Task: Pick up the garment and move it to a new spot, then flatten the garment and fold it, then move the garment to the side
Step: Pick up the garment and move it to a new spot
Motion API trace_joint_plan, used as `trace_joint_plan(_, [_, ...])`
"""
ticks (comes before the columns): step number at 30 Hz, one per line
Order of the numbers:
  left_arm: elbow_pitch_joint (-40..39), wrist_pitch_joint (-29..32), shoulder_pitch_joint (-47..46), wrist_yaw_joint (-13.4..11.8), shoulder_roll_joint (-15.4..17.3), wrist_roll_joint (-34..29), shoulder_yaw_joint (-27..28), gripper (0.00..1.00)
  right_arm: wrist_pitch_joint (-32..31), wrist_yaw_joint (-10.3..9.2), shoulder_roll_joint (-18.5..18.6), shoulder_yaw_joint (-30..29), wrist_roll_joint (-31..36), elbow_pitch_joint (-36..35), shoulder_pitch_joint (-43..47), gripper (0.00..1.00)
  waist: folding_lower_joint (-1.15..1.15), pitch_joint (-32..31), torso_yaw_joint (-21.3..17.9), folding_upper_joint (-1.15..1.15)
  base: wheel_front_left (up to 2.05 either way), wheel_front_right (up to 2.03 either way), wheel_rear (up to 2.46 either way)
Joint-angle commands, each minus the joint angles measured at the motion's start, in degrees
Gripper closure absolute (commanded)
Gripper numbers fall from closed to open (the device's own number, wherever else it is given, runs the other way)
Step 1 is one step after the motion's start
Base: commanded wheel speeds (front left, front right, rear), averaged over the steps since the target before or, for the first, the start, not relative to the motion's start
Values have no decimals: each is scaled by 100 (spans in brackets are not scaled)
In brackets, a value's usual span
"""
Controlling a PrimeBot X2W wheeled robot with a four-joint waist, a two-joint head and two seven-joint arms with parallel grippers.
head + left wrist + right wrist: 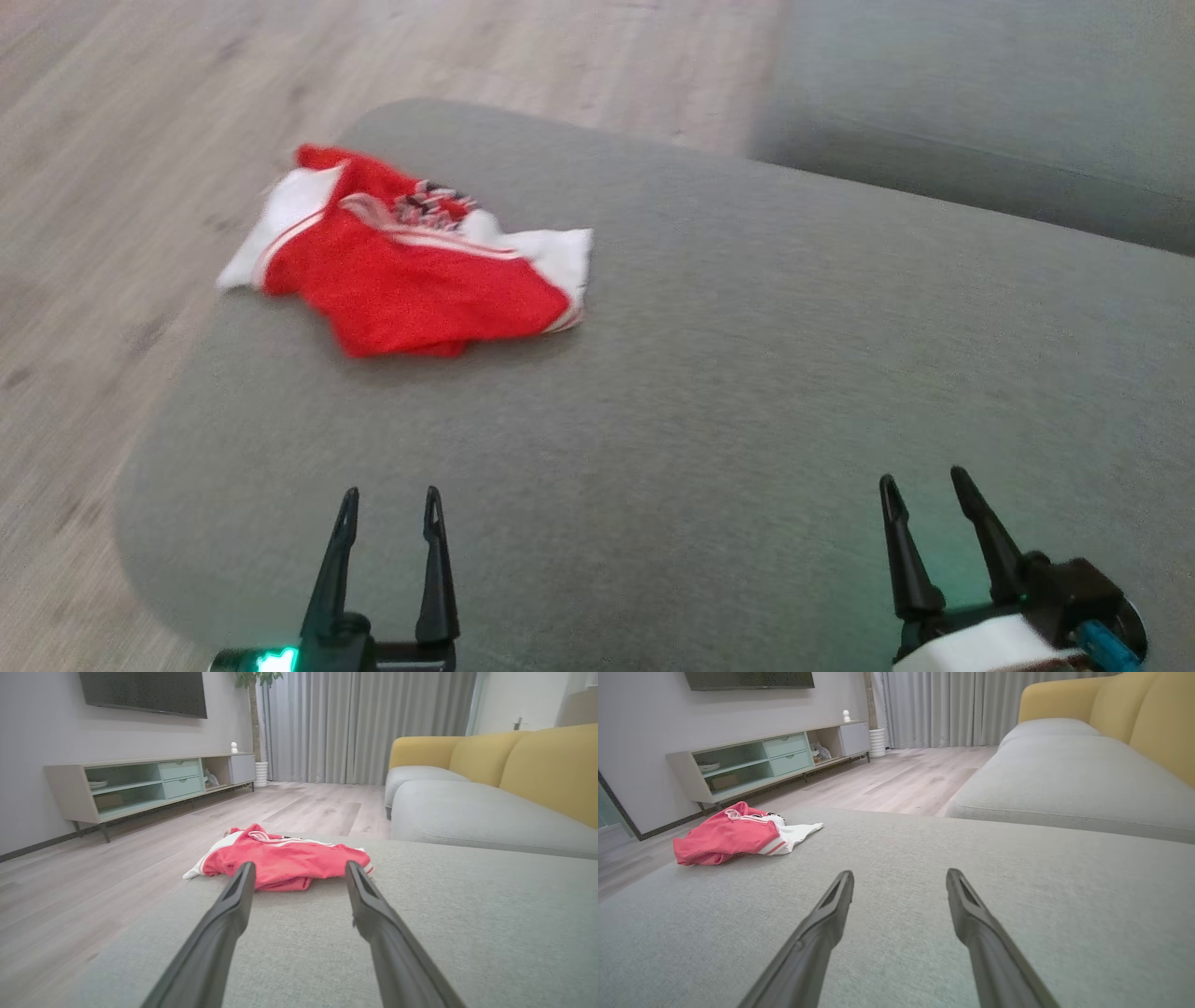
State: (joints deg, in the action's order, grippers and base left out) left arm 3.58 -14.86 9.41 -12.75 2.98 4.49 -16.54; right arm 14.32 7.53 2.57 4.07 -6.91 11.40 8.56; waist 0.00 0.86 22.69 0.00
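Broad grey fabric seat cushion (747,392) over pale wood-plank floor (93,140), grey sofa with yellow backrests (514,760) to the right, long grey curtains (350,723) beyond. Low beige media cabinet with mint drawers (140,784) along the wall, pale dishes (97,784) on its open upper shelf. Crumpled red-and-white striped garment (411,271) near the cushion's far left corner, well apart from the dark two-fingered left gripper (391,495) and right gripper (922,476), both spread wide, holding nothing, low over the near edge.
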Motion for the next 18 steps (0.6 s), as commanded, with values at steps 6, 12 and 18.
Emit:
trace_joint_plan(6, [-319,-14,-304,-164,-11,125,105,0,68,-4,194,127,57,-213,-319,0,0,469,805,0,0,0,0])
trace_joint_plan(12, [-555,-14,-593,-356,-11,290,121,0,68,-4,555,128,54,-276,-402,0,0,988,826,0,0,0,0])
trace_joint_plan(18, [-636,-14,-1424,-311,-10,192,234,0,68,-4,1075,108,76,-398,-515,0,0,1620,769,0,0,0,0])
